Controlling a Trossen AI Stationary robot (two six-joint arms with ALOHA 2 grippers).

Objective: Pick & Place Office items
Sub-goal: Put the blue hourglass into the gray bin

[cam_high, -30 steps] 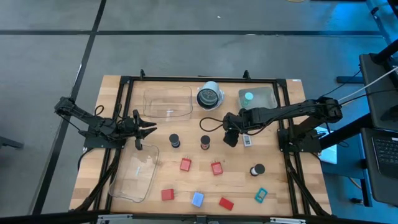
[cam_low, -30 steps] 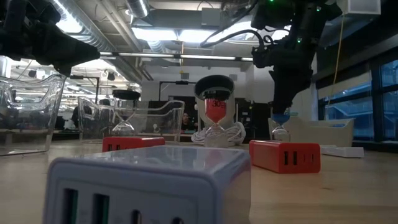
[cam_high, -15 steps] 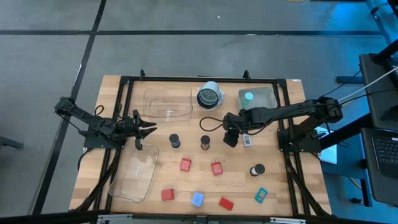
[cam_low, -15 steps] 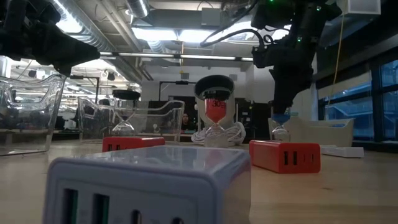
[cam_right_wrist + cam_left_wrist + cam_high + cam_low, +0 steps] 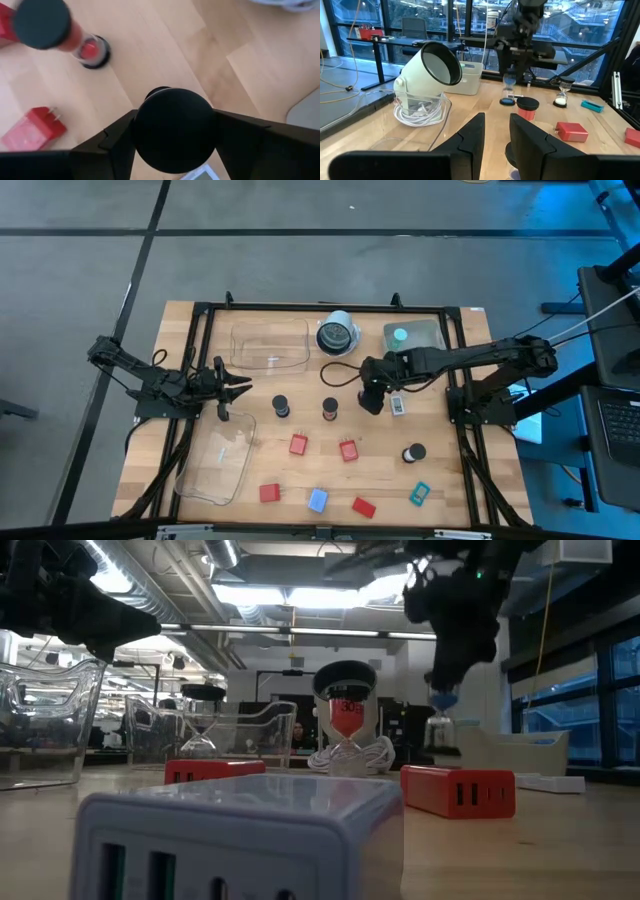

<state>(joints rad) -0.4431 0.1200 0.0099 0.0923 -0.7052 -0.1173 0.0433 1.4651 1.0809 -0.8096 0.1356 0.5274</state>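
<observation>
Grasping the small black-capped sand timer (image 5: 174, 129) by its cap, the right tool (image 5: 372, 398) carries something light, fragile, top-heavy.

High view: straight down from above, far enough to take in whole bench (image 5: 200, 440) plus surrounding floor. Low view: at bench-top height, level across bench into room behind; very near a pale blue charger block (image 5: 240, 830), filling foreground. Left wrist view: forward past own fingers (image 5: 470, 142), across bench toward windows; catches the round black-rimmed white object (image 5: 427, 75) and the other arm farther off. Right wrist view: steeply down onto bench surface, close, own fingers (image 5: 120, 140) at either side of a black-capped hourglass (image 5: 175, 130). Shared by high, low and left wrist views: red-sand hourglass (image 5: 346, 725), red chargers (image 5: 348, 450).
</observation>
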